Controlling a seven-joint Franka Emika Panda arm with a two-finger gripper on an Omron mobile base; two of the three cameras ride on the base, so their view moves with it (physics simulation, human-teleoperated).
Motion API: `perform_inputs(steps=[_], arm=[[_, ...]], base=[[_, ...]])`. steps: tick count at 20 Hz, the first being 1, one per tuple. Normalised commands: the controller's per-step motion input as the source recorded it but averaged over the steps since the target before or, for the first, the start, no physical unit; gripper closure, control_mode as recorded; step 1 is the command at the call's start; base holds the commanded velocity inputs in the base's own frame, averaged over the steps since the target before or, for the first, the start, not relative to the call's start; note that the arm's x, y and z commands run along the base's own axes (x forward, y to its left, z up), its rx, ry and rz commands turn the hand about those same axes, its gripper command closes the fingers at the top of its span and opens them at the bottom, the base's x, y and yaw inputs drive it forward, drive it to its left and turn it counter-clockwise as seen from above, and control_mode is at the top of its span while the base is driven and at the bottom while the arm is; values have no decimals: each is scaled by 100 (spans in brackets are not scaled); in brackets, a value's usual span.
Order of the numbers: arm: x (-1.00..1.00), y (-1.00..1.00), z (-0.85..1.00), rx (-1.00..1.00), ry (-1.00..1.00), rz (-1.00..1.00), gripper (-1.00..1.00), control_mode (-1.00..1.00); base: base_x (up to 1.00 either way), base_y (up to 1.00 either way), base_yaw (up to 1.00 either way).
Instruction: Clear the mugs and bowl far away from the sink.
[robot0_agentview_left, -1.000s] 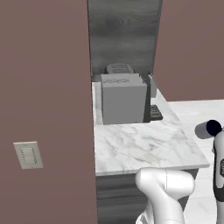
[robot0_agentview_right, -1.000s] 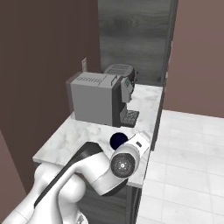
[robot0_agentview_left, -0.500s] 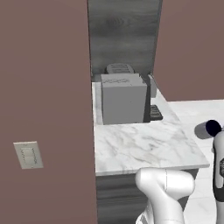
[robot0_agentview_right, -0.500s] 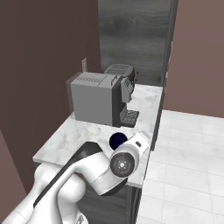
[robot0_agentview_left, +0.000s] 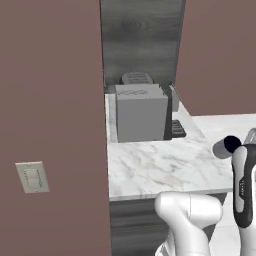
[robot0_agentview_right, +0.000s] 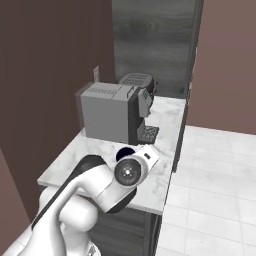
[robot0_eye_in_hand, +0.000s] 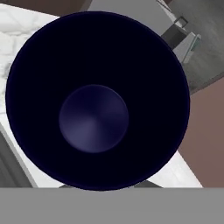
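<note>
Hand view, looking straight down into the mug (robot0_eye_in_hand: 97, 100): its dark navy interior forms a smooth, glossy round well with a paler flat disc at the bottom, and it sits so close to the lens that I judge it is carried at the hand rather than standing free. I cannot see the fingers themselves, but they are held apart, and since the mug hangs in front of the camera I take them to be clamped on its sides. In the left base view the same mug (robot0_agentview_left: 226, 147) appears as a short grey-white cylinder with a dark mouth, tipped on its side above the bench (robot0_agentview_left: 160, 167) edge, near and to the front-right of the coffee machine (robot0_agentview_left: 141, 113); in the right base view only its navy rim (robot0_agentview_right: 126, 152) shows, just behind my wrist, in front of the coffee machine (robot0_agentview_right: 112, 111). I hold it here, I judge, because this bench beside the machine is a spot well away from the sink, so the carry step looks nearly finished and set-down remains. The bench is white marble with grey veining; the machine is a matte grey boxy block with a dark front; a tall dark wood-grain cabinet panel (robot0_agentview_left: 142, 40) rises behind the machine.
</note>
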Motion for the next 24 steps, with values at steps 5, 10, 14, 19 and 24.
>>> perform_inputs(steps=[5, 10, 14, 19, 24], arm=[[23, 38, -2, 0, 6, 0, 100, -100], [30, 40, -3, 0, 8, 0, 100, -100], [27, 28, 0, 2, 6, 0, 100, -100], [32, 21, 0, 9, 8, 0, 100, -100], [29, 14, -5, 13, 9, 0, 100, -100]], base=[[0, 0, 0], [0, 0, 0], [0, 0, 0], [0, 0, 0], [0, 0, 0]])
